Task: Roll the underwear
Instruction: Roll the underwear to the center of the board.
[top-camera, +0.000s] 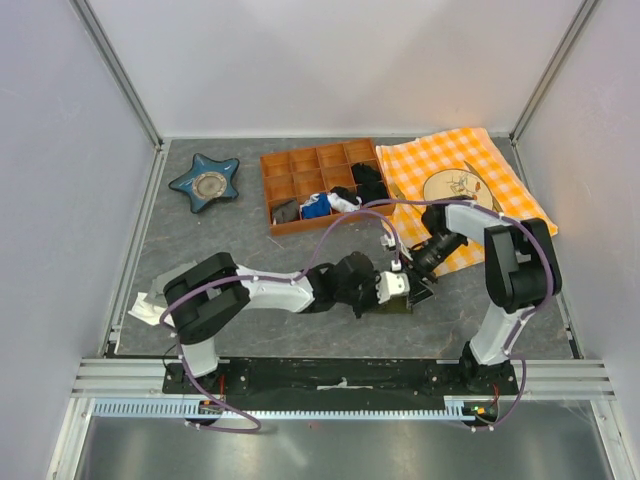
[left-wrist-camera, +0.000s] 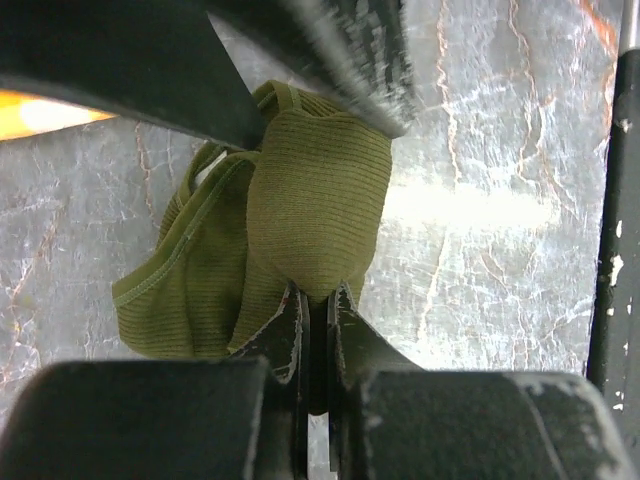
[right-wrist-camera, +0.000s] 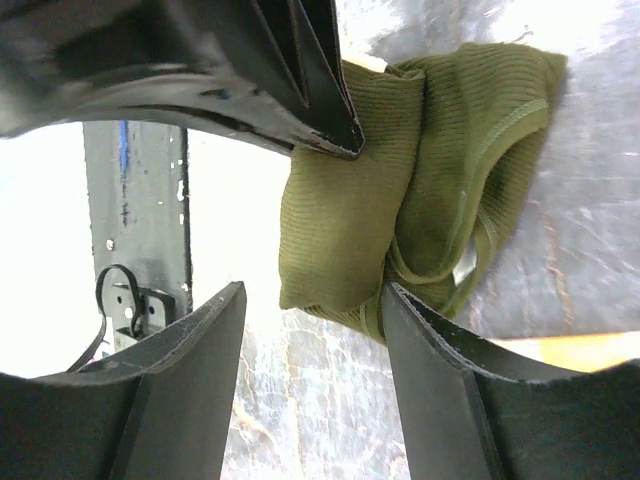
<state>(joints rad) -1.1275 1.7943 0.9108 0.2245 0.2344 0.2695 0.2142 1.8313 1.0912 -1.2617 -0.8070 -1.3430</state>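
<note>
At centre: one underwear, left pincer clamped.

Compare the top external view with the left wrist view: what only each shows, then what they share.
Only top external: the orange tray, the blue star dish, the checked cloth. Only left wrist: the left tool pinched shut on a fold of the underwear, its ribbed weave plain. Both: the olive underwear on the grey table.

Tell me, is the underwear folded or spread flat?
Folded. The underwear is doubled into a thick bundle with its hems layered, and the left gripper pinches one end.
</note>
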